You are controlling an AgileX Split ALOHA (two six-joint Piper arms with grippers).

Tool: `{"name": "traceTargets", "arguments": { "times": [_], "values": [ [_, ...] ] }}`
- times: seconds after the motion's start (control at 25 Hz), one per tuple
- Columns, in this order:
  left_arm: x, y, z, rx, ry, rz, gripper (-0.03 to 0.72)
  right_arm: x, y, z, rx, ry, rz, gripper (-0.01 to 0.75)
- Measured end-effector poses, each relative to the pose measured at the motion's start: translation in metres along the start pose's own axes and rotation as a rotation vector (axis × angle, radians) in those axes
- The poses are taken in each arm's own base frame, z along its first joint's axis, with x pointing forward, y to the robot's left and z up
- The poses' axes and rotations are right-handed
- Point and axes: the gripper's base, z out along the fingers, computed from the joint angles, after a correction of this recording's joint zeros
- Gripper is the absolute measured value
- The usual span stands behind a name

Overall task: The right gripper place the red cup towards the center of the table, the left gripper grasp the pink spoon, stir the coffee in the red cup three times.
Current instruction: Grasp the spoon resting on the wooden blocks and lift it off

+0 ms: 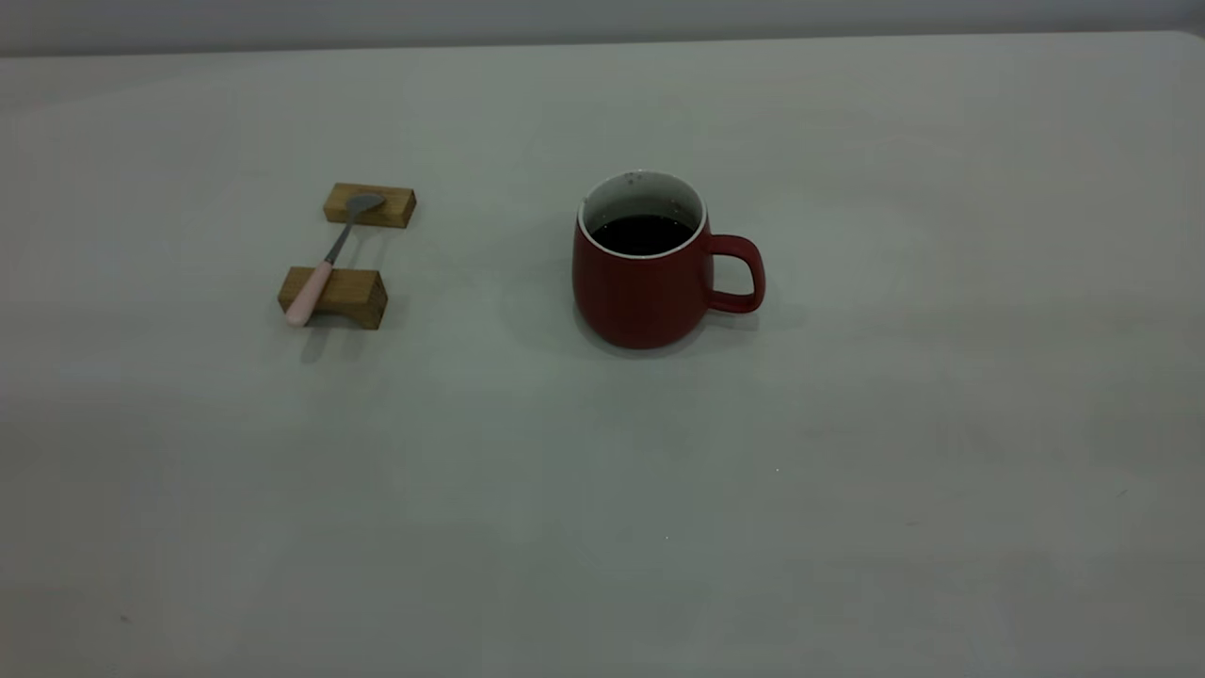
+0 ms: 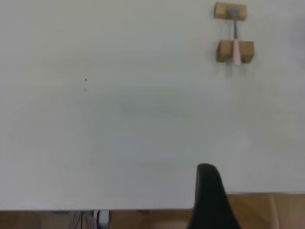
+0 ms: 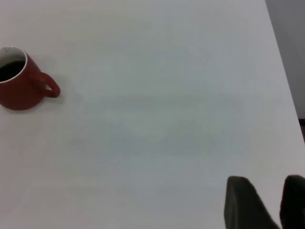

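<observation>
The red cup [image 1: 645, 292] stands upright near the middle of the table [image 1: 847, 424], its handle pointing to the right, with dark coffee [image 1: 643, 234] inside. To its left the pink spoon [image 1: 325, 264] lies across two wooden blocks, bowl on the far one. No gripper shows in the exterior view. In the left wrist view a black part of my left gripper [image 2: 209, 200] hangs over the table's edge, far from the spoon [image 2: 235, 45]. My right gripper [image 3: 269, 191] is partly shut and holds nothing, well away from the cup [image 3: 21, 90].
Two tan wooden blocks [image 1: 370, 205] [image 1: 344, 297] carry the spoon. The table's near edge [image 2: 143, 210] runs just by the left gripper, with a wooden floor below. In the right wrist view the table's side edge [image 3: 286, 95] lies close to the right gripper.
</observation>
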Motion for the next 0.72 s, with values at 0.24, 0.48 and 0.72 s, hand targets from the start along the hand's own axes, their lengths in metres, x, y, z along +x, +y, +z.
{"name": "traceTargets", "arguments": {
  "times": [0.24,0.48,0.72],
  "values": [
    [-0.067,-0.004,0.061,0.004,0.153,0.005,0.635,0.0,0.0,0.0,0.0,0.0,0.0,0.224],
    [-0.101,-0.011,0.14,0.039,0.301,-0.044,0.641,0.0,0.0,0.0,0.0,0.0,0.0,0.231],
    [-0.11,-0.031,0.227,0.067,0.434,-0.017,0.641,0.0,0.0,0.0,0.0,0.0,0.0,0.238]
  ]
}}
